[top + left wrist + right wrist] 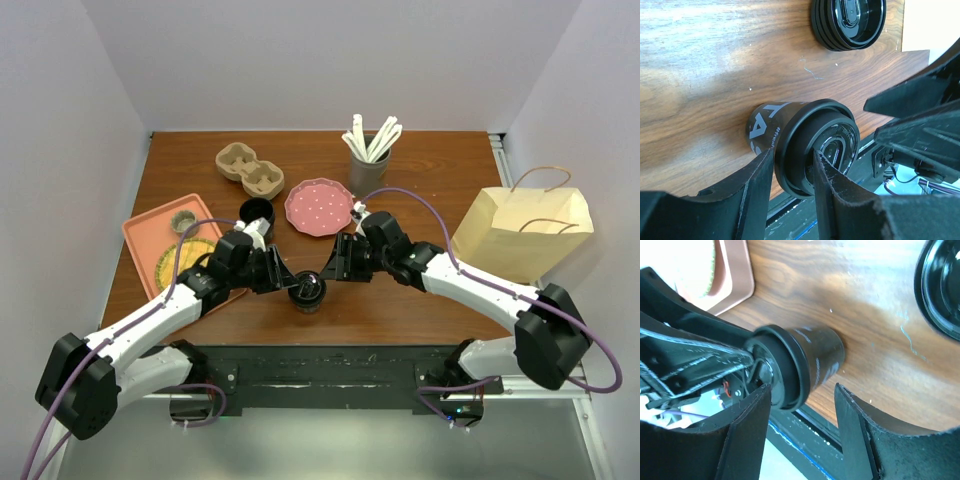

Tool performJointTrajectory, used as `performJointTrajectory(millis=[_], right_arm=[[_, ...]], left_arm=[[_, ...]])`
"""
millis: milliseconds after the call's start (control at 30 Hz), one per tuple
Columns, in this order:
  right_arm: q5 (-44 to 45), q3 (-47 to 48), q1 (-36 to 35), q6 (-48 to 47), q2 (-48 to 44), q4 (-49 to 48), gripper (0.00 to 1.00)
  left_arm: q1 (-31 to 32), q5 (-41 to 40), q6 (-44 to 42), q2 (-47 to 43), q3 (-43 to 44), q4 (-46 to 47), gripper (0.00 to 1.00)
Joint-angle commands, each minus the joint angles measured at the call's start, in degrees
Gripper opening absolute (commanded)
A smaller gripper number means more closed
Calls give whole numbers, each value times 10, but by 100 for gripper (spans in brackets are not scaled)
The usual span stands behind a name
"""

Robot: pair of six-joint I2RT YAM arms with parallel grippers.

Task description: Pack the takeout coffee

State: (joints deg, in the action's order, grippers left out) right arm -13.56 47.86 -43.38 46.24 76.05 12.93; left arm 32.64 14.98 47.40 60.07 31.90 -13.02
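Brown wooden surface [450, 165] carrying takeout supplies.
A salmon plastic tray [135, 235] is lying at its left edge. A moulded cardboard cup carrier [250, 170] and a grey cup of white stirrers [368, 172] are sitting toward the back, with a pink dotted plate [318, 207] and a stack of black lids [256, 211] mid-surface. A kraft paper bag [520, 235] is standing at the right, and a black lidded coffee cup [307, 292] is standing near the front edge.

Top view: high above the near edge, looking down over the whole surface [180, 170]. Wrist views: close in, facing each other across the black cup [307, 292] all three share.
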Motion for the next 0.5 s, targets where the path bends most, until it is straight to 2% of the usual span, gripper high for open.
performJointTrajectory(millis=[0,133,467], right_arm=[[-96,37,14,-49,32,-25,57],[-132,43,15,-63,62,-34,56],[-132,23,17,-76,81,-48,52]], left_arm=[[-1,-46,-35,27,-28,-76,41],[-1,-47,-35,27,-27,-77,41],[0,-48,-35,30,-30,-78,41]])
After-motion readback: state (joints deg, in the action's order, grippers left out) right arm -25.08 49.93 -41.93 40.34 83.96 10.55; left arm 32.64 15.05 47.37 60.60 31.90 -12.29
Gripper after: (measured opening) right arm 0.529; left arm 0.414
